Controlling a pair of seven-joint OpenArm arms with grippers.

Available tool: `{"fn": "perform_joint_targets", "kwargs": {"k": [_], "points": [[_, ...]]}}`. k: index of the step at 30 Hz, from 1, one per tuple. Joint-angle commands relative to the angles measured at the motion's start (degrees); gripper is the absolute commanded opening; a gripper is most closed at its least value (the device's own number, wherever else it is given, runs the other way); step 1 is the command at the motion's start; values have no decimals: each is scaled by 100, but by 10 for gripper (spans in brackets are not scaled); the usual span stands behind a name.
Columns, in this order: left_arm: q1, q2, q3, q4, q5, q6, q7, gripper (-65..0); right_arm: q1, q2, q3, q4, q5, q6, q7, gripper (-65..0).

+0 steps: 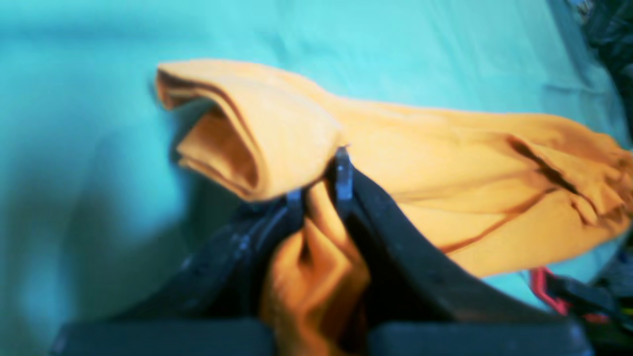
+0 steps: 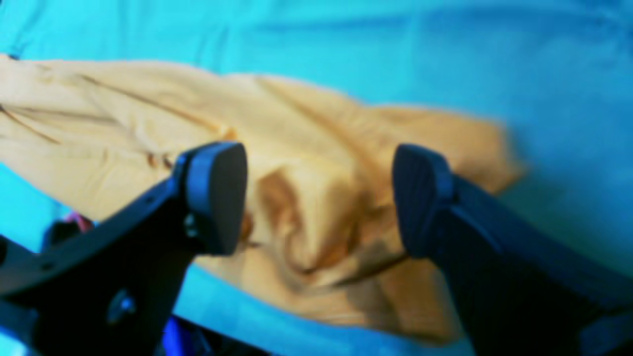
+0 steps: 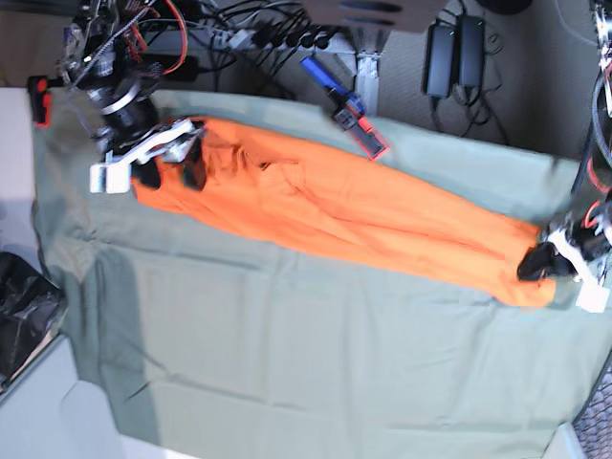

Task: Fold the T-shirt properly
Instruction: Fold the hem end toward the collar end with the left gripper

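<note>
The orange T-shirt [image 3: 335,206] lies stretched in a long narrow band on the sage-green cloth [image 3: 287,354], running from upper left to lower right in the base view. My left gripper [image 1: 320,190] is shut on a bunch of the shirt [image 1: 445,163] at its lower-right end; it also shows in the base view [image 3: 543,260]. My right gripper [image 2: 319,202] is open, its fingers standing either side of a crumpled fold of the shirt [image 2: 306,163] at the upper-left end, well above the fabric; it also shows in the base view [image 3: 172,158]. Both wrist views are blurred.
A blue and red tool [image 3: 346,107] lies at the cloth's far edge, just behind the shirt. Cables and power bricks [image 3: 445,43] sit beyond it. A black bag [image 3: 21,306] lies off the cloth's left edge. The cloth's near half lies bare.
</note>
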State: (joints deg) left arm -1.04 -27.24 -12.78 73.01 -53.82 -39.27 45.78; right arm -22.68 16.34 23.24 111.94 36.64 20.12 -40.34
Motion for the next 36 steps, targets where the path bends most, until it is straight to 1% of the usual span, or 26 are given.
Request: {"fn": "perform_joint_targets", "kwargs": {"k": [1,3,6,11,13,15,16,17,19,21,24,26,30,33,36], "points": [[-186,-120,-42,83,-22,-73,-186,-650,26,61,133,164,122,525,109,-205],[-350,-142,-42,68,227,-73,-343,-650,26,61,291,238,131,525,105,-205],[-645,-155,-37,-140,787,-73,-713,-650,26,63,481,267,133,525,103,-205],[-1303,-188,-31,-866,1198,-73,-815,-650,26,61,579,271,133,525,85,-205],[-1360,-258,-26,-896,1169,-73,-798,-650,24,61,579,271,133,525,85,-205],[-1290,-372,122,-654,848,-73,-437,-650,26,59,579,271,133,525,83,-205],[-1196,-439,278,-404,647,-73,-238,-650,26,61,579,271,131,525,85,-205],[-1062,-503,459,-79,544,-73,-175,-650,24,61,579,271,129,525,85,-205],[-728,-542,800,654,496,-73,-203,-650,24,61,579,271,129,525,85,-205],[-463,-439,1126,1366,643,-73,-214,-650,26,61,579,271,131,525,90,-205],[-326,-85,1622,2037,1134,-73,-229,-650,28,63,579,271,133,525,107,-205],[-343,168,1908,2157,1390,-73,-249,-650,26,63,579,271,131,525,107,-205],[-358,555,2288,2063,2428,-73,-376,-650,26,63,579,271,131,525,103,-205],[-358,651,2461,1921,2992,-73,-492,-650,26,66,579,271,133,525,107,-205],[-354,623,2514,1853,3318,-73,-490,-650,26,66,579,271,133,525,109,-205]]}}
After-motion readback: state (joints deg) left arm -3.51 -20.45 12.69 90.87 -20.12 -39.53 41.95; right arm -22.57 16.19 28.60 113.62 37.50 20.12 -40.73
